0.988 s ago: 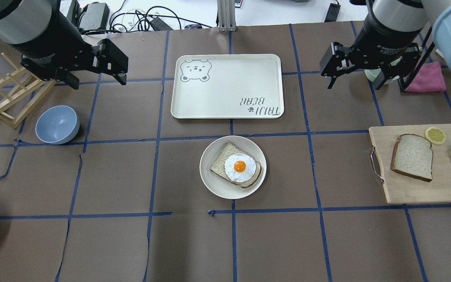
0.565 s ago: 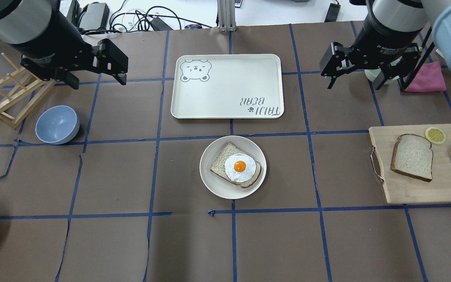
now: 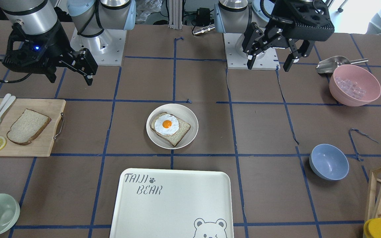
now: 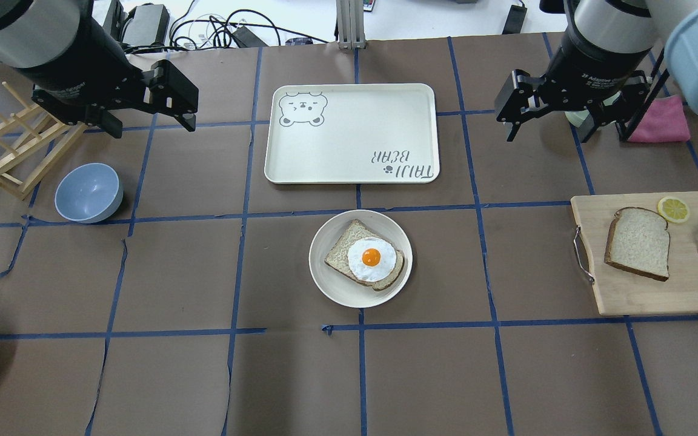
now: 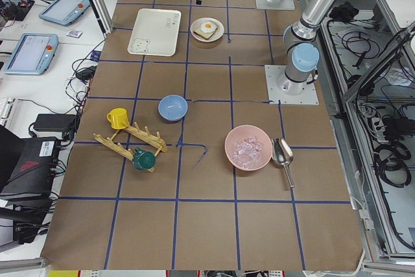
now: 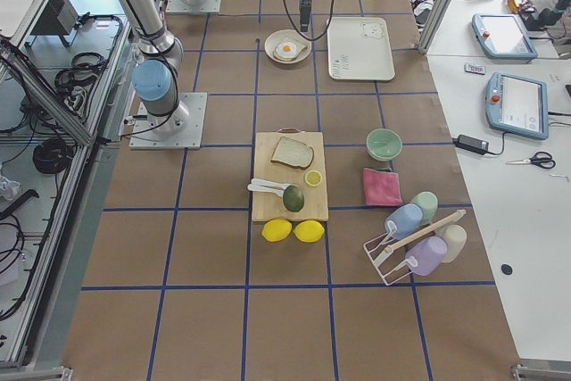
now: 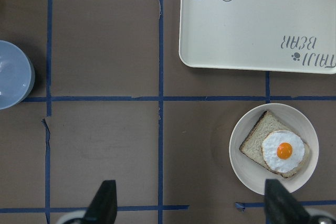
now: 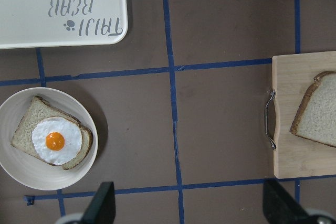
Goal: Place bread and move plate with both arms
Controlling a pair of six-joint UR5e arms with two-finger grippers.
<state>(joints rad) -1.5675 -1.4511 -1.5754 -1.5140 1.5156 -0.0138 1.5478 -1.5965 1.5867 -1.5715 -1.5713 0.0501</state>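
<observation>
at 3 o'clock of plate (image 4: 331, 290), bread (image 4: 638, 242) untouched on board (image 4: 640, 297). right gripper (image 3: 69, 79), left gripper (image 3: 269, 66) both spread wide, empty. approach step; next, right gripper drops over bread.

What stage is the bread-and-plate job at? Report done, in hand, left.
Done: nothing. The bread lies on the cutting board. In hand: nothing; left claw and right claw hang open, empty. Left: bread onto the plate, then move the plate.
</observation>
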